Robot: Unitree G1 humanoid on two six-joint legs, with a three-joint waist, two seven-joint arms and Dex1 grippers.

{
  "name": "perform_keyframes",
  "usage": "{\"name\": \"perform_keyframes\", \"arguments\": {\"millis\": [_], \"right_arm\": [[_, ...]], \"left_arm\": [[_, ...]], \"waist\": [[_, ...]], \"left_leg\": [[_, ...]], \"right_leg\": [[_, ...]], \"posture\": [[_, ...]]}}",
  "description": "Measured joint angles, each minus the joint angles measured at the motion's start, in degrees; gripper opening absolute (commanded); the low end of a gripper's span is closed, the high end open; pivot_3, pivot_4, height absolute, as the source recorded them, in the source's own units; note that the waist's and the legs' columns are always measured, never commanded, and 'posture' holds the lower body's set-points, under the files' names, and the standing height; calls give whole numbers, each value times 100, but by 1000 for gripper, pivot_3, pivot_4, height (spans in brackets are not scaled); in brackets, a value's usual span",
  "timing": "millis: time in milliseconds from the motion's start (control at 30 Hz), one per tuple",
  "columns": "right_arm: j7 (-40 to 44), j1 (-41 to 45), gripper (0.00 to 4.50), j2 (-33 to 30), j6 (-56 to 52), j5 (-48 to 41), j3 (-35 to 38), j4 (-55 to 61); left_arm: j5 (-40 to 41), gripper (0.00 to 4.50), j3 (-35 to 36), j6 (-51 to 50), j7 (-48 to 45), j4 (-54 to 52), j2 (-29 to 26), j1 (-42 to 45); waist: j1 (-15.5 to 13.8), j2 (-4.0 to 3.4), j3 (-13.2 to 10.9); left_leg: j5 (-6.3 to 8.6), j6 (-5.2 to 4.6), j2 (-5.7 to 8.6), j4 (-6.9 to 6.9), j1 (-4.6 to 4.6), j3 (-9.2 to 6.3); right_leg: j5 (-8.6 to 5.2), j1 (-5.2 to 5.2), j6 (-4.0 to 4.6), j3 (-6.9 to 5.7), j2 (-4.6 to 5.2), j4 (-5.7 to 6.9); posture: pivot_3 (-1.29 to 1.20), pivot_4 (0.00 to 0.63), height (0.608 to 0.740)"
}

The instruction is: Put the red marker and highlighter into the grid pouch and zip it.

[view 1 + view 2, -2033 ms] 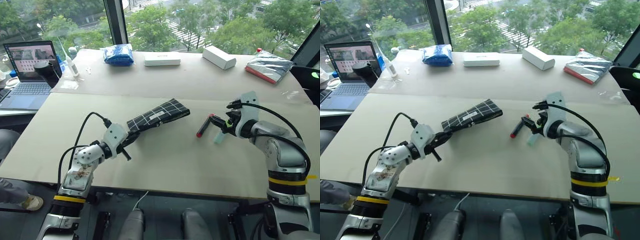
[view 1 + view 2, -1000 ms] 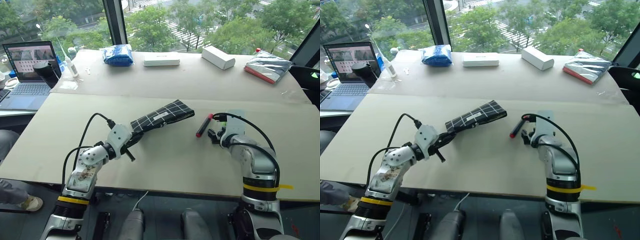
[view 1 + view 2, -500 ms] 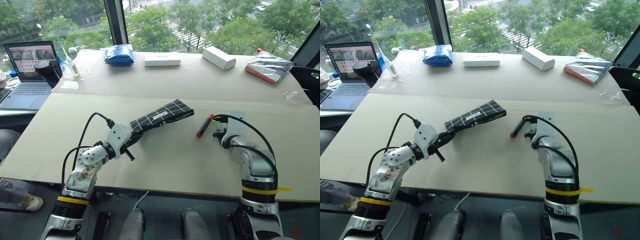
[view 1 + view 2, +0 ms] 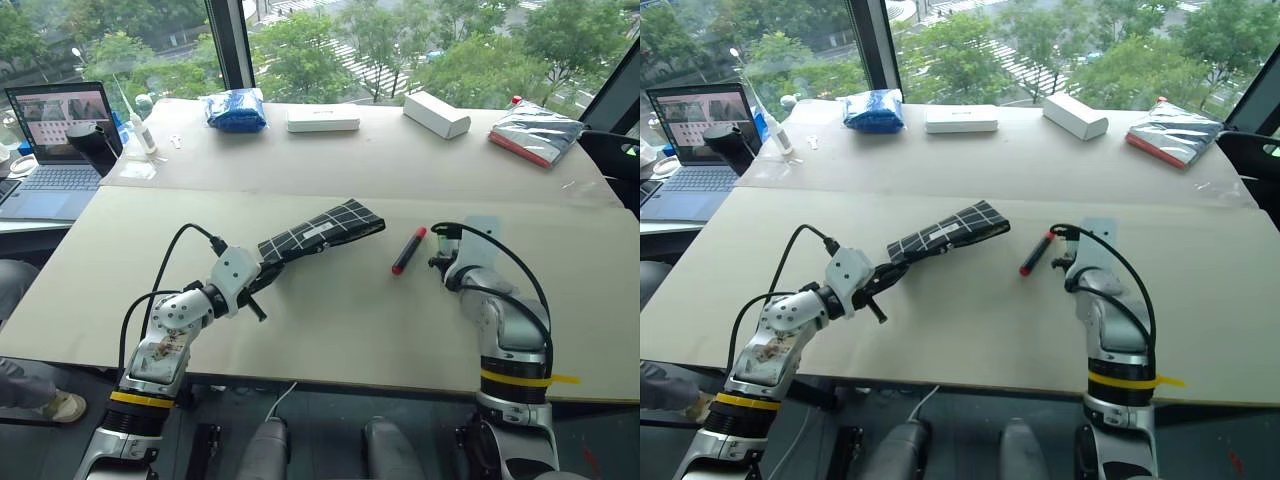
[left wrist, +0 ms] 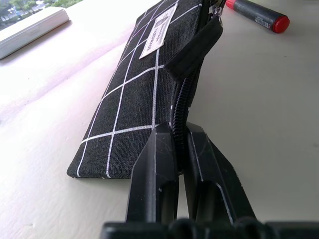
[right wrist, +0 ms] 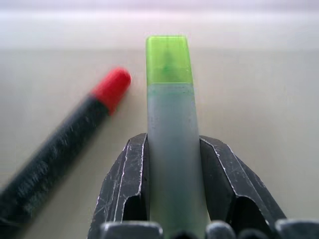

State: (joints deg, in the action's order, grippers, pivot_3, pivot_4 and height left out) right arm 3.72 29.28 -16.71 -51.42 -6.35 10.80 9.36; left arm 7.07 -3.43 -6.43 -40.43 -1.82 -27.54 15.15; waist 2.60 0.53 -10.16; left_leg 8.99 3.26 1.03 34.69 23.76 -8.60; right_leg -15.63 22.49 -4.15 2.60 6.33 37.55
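Pouch (image 4: 322, 232) at frame centre, near end pinched by left tool (image 5: 180, 149), nothing inside as far as visible; highlighter (image 6: 172, 129) clamped in right tool (image 6: 174, 189) centre-right; marker (image 4: 408, 250) loose on table (image 4: 330, 320) between them; both insertions and zipping remain.

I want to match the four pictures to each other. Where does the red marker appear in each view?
Left eye view: red marker, right of centre on the table.
Right eye view: just right of centre.
Left wrist view: top right corner, beyond the grid pouch.
Right wrist view: lower left, beside the held highlighter.
Shared landmark: its red cap.
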Motion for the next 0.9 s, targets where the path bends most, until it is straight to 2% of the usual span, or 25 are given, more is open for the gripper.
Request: {"name": "perform_keyframes", "arguments": {"millis": [67,133,267,400,600,900], "right_arm": [[742,5,1048,-651,849,64,-375,115],[1132,-27,1048,-957,1307,106,-599,178],[2737,-369,1048,-2090,2881,154,-1224,298],[3888,-490,1048,-2783,3642,108,-1375,382],[4456,-532,1048,-2785,3719,33,-1532,430],[4527,-531,1048,-2704,3717,170,-1717,465]], "left_arm": [[6,0,0,-3,-68,-20,-41,-5],[7,0,-3,-7,-90,-53,-49,-5],[10,0,3,-10,-156,-150,-77,-33],[10,0,14,-26,-167,-191,-123,-57],[9,0,9,-56,-167,-224,-122,-86],[1,0,-25,-114,-158,-224,-28,-98]], "waist": [[1,0,-1],[5,1,-1],[2,3,-7],[-3,10,-12],[-12,13,-15],[-20,14,-16]], "left_leg": [[0,0,0,-2,0,1],[0,0,0,-4,0,1],[0,0,0,-2,1,3],[0,0,-1,0,0,3],[0,0,-1,1,1,3],[0,0,0,2,1,3]], "right_leg": [[0,-1,-1,-1,0,-6],[-1,-3,-1,-2,0,-8],[-1,-9,-2,-3,2,-20],[0,-23,-2,-4,2,-40],[0,-22,-2,-3,2,-42],[1,-22,-2,-3,2,-42]], "posture": [[0,150,740],[0,150,740],[0,150,740],[0,150,740],[0,150,740],[0,150,740]]}}
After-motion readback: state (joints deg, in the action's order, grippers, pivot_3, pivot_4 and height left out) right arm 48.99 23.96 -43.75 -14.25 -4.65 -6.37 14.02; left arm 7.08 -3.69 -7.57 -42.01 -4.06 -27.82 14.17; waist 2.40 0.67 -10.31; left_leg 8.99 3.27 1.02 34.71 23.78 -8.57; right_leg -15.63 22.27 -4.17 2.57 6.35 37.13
